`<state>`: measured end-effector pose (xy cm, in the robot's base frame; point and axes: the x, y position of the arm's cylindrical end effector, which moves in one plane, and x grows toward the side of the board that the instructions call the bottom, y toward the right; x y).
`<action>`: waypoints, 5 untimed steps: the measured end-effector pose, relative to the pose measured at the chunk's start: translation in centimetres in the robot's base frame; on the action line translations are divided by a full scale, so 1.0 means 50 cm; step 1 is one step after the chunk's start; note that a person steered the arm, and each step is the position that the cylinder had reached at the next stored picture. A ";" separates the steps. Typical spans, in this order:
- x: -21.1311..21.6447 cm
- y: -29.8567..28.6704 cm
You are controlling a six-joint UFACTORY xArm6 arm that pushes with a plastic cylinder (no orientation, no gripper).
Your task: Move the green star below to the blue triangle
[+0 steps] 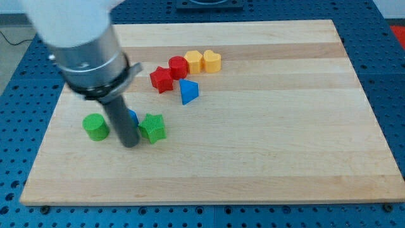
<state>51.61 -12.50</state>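
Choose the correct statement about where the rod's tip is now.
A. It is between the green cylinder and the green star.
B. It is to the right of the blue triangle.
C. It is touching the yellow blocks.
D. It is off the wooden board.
A: my tip sits on the board between the green cylinder at the view's left and the green star at its right.

A small blue block [132, 117] is mostly hidden behind the rod [122, 123] — shape unreadable.
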 end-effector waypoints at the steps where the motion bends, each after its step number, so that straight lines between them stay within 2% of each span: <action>1: -0.033 0.114; 2: -0.068 0.214; 3: -0.069 0.202; 5: -0.055 0.018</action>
